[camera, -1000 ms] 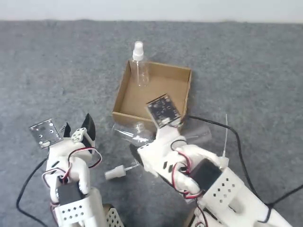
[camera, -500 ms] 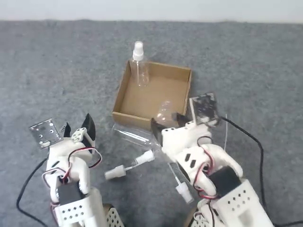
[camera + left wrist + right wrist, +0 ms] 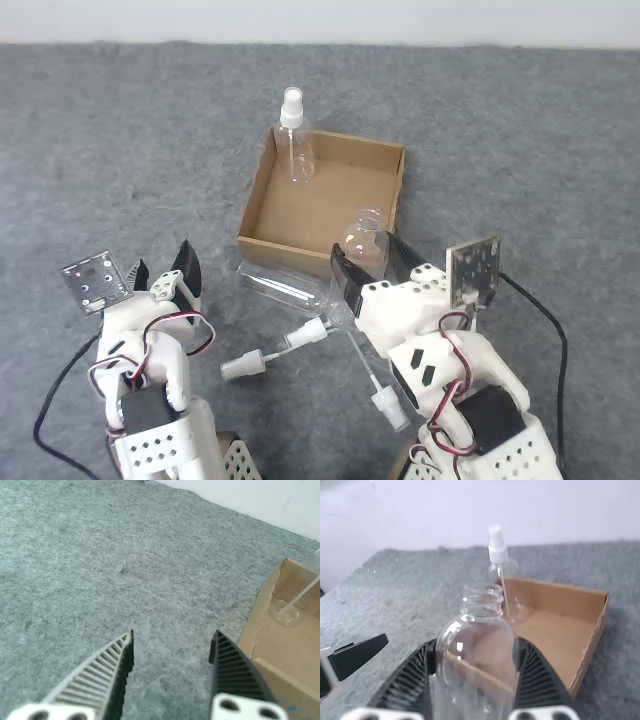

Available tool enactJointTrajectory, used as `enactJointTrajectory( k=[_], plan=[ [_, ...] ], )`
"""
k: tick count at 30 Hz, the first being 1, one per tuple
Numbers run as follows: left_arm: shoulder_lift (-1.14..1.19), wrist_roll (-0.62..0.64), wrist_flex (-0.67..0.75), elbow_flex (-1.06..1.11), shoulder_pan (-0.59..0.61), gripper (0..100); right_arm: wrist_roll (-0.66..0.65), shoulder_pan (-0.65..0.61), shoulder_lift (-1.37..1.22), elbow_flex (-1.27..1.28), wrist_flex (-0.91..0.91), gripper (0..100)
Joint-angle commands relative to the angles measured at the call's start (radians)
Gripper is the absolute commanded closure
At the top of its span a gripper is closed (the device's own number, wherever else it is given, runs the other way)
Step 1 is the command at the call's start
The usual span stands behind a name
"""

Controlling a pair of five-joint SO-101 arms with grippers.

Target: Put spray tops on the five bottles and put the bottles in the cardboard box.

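right claw (image 3: 475, 647) clamping uncapped bottle (image 3: 479, 617), seemingly upright, left claw (image 3: 173, 637) parted

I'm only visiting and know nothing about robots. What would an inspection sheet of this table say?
Surface: grey mat.
Job's things: cardboard box holds one capped bottle; a lying bottle and three loose spray tops rest on the mat before it.
Clutter: nothing seen.
Grippers: left gripper open over bare mat; right gripper has its fingers shut on an uncapped bottle, upright.
Cables: black cable beside the right arm.
Surroundings: pale wall.
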State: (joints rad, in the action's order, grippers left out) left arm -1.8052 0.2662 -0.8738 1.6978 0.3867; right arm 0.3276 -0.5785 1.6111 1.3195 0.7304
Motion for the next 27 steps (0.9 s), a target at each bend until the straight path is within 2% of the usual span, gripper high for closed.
enactJointTrajectory(
  k=[1,12,18,20,23,27],
  plan=[
    [-0.018,-0.006,0.037,-0.013,0.0,77,-0.021,0.087,0.099,0.006,-0.025,98.9],
    [-0.018,-0.006,0.037,-0.013,-0.002,77,-0.021,0.193,0.205,0.052,-0.025,98.9],
    [-0.018,-0.009,0.037,-0.013,-0.002,77,-0.021,0.321,0.205,0.052,-0.027,98.9],
    [-0.018,-0.081,0.037,-0.013,0.003,77,-0.02,0.36,0.205,0.051,-0.028,98.9],
    [-0.018,-0.264,0.034,-0.013,0.008,77,-0.02,0.404,0.203,0.071,-0.079,98.9],
    [-0.018,-0.345,0.028,-0.027,0.0,77,-0.02,0.469,0.203,0.141,-0.206,98.9]
  ],
)
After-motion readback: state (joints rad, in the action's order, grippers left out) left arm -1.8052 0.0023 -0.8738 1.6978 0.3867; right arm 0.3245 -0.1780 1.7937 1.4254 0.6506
